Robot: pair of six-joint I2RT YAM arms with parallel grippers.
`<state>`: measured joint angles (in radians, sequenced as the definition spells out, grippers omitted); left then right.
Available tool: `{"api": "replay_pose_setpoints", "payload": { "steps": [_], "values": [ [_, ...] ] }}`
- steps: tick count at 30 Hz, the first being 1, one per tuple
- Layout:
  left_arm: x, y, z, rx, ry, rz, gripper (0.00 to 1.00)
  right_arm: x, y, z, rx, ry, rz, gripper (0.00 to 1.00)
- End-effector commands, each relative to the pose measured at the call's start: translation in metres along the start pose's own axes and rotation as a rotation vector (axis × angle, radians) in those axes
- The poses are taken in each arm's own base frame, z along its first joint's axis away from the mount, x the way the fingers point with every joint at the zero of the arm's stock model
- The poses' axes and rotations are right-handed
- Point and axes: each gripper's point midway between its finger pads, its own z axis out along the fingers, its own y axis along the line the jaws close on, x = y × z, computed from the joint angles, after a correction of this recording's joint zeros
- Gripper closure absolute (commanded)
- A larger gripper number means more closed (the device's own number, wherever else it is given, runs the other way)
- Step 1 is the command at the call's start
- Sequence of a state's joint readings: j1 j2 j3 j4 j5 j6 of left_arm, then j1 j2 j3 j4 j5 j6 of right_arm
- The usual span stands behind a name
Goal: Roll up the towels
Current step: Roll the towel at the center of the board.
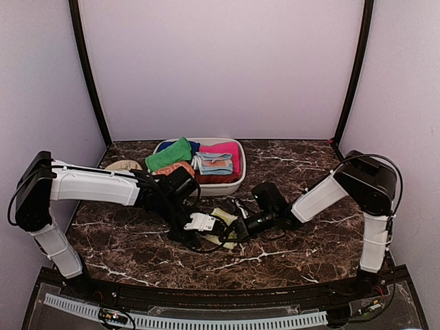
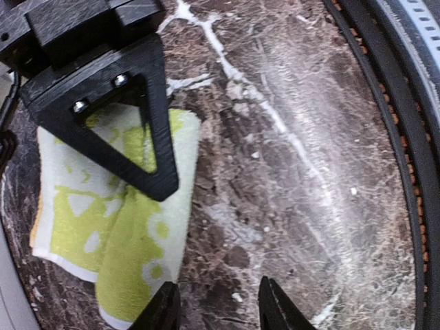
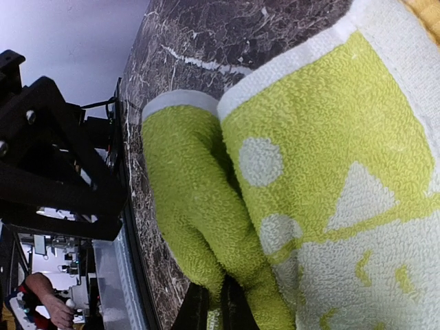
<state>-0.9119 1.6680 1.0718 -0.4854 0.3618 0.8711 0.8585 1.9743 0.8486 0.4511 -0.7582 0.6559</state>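
Terry-cloth printed towel, veined marble table

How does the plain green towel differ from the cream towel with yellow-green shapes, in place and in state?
The plain bright green towel lies in the white tub, untouched; the cream-white towel with yellow-green printed shapes lies on the marble table, one edge folded over, pinched by the right hand. Both are soft cloth.

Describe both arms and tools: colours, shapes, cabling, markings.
Matching pair: left arm and right arm have white shell links, black joints and loose black cables. Left tool and right tool have black fingers, open triangular frames with silver screws. No readable markings.
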Motion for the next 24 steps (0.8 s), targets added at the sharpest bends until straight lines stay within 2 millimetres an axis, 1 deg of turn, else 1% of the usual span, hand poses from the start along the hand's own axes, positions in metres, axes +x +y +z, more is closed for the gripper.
{"api": "replay_pose_setpoints", "payload": {
  "steps": [1, 3, 6, 11, 18, 20, 21, 22, 23, 24],
  "values": [
    [0.0, 0.034, 0.005, -0.168, 0.032, 0.094, 0.59, 0.038, -0.025, 0.001, 0.012, 0.116, 0.208, 1.0],
    [0.002, 0.036, 0.011, -0.175, 0.048, 0.112, 0.59, 0.037, -0.024, -0.001, -0.006, 0.11, 0.222, 1.0],
    [0.012, 0.038, 0.023, -0.166, 0.092, 0.11, 0.59, 0.034, -0.023, -0.004, -0.027, 0.091, 0.235, 1.0],
    [0.025, 0.028, 0.043, -0.101, 0.123, 0.083, 0.59, 0.033, -0.026, -0.003, -0.034, 0.089, 0.249, 1.0],
    [0.033, 0.031, 0.058, -0.122, 0.145, 0.113, 0.6, 0.034, -0.027, 0.0, -0.042, 0.109, 0.257, 1.0],
    [0.035, 0.032, 0.062, -0.124, 0.157, 0.126, 0.63, 0.036, -0.029, 0.0, -0.03, 0.122, 0.255, 1.0],
    [0.037, 0.032, 0.064, -0.118, 0.167, 0.13, 0.66, 0.036, -0.03, 0.0, -0.024, 0.123, 0.254, 1.0],
    [0.04, 0.032, 0.067, -0.111, 0.181, 0.131, 0.7, 0.036, -0.03, -0.001, -0.02, 0.125, 0.25, 0.97],
    [0.043, 0.032, 0.069, -0.105, 0.195, 0.13, 0.77, 0.035, -0.029, -0.002, -0.017, 0.125, 0.24, 0.95],
    [0.047, 0.032, 0.072, -0.094, 0.213, 0.125, 0.85, 0.034, -0.029, -0.004, -0.008, 0.121, 0.226, 0.91]
  ]
}}
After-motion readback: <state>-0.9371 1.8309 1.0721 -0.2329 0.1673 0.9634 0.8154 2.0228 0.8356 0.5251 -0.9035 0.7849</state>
